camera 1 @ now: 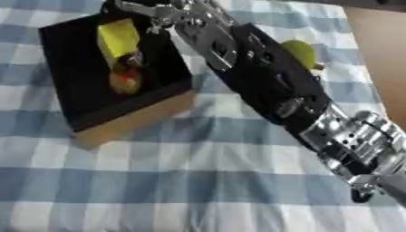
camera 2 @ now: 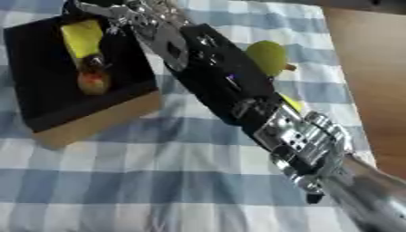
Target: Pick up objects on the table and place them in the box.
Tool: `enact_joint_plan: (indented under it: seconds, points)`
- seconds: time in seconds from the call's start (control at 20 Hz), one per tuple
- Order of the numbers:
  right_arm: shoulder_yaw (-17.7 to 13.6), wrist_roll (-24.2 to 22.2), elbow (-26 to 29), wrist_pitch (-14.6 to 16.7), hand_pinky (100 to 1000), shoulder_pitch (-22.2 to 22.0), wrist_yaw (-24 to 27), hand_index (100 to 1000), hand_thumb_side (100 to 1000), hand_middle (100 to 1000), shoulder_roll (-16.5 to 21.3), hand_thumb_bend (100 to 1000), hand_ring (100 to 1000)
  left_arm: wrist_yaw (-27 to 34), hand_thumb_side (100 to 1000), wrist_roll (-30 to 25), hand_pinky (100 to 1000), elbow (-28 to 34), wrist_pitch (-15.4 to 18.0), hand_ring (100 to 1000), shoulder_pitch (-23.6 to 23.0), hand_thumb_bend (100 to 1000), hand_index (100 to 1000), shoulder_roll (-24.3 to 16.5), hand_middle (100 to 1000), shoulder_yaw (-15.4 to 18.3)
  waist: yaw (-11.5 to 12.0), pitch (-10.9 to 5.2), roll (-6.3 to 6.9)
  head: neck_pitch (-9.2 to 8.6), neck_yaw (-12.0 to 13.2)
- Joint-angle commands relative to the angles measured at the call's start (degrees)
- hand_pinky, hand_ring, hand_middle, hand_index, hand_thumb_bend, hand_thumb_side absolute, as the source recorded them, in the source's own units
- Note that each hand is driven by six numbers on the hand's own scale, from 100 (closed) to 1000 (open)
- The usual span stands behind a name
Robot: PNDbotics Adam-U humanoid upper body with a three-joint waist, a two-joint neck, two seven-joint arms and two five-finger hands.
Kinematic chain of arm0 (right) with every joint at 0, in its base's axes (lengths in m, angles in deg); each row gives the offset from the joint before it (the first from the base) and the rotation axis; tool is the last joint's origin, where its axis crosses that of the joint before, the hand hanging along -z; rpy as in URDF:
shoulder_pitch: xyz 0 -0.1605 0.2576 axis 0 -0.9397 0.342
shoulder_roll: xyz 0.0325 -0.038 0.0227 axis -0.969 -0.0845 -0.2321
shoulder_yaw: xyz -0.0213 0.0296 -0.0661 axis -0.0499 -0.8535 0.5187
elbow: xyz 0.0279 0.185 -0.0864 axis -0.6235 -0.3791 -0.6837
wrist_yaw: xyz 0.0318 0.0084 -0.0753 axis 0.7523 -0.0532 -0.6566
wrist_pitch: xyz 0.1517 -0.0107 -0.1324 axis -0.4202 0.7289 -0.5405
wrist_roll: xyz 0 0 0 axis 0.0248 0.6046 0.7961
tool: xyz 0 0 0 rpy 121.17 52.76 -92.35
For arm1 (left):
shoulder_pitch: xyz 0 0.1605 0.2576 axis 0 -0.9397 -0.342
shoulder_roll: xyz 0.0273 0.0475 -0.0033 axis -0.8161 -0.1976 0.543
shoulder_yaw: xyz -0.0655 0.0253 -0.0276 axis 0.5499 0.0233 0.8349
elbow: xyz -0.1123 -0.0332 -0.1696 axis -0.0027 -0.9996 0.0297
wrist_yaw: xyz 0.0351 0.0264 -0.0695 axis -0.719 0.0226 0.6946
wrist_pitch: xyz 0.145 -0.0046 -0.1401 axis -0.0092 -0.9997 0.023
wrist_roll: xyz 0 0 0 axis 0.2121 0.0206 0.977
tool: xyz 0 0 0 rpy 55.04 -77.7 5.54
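Right hand (camera 1: 171, 16) reaching over far rim of black box (camera 1: 75, 68), finger state unclear, yellow object (camera 1: 117, 38) inside box, green pear (camera 2: 266, 56) on checkered counter (camera 1: 158, 172) right of arm

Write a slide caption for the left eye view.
Right robot hand reaches over black-lined box holding yellow item.

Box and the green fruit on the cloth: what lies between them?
The right arm crosses between the box and the green fruit, over checked cloth; the right eye view shows it best.
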Motion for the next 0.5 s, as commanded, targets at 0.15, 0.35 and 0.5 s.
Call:
enact_joint_plan:
  seconds: [0.15, 0.35, 0.5]
  points:
    - [-1.76, 1.03, -0.45, 2.39, 903, 1.44, -2.63, 931, 382, 793, 0.35, 192, 912, 0.38, 669, -0.32, 764, 0.99, -0.2, 832, 0.54, 475, 811, -0.39, 741, 0.04, -0.19, -0.4, -0.33, -0.27, 0.17]
    - [-2.37, 1.44, 1.1, 2.5, 912, 1.73, -2.55, 942, 358, 812, 0.78, 189, 921, 0.33, 670, -0.24, 764, 0.99, -0.35, 833, 0.25, 474, 812, -0.49, 742, 0.13, -0.55, -0.5, -0.21, -0.07, 0.36]
    - [-2.97, 1.36, 4.09, 1.24, 916, 1.92, -1.13, 952, 320, 815, 1.06, 201, 922, 0.29, 672, -0.31, 764, 0.99, -0.58, 834, 0.04, 473, 812, -0.53, 742, 0.1, -0.78, -0.56, -0.14, 0.04, 0.45]
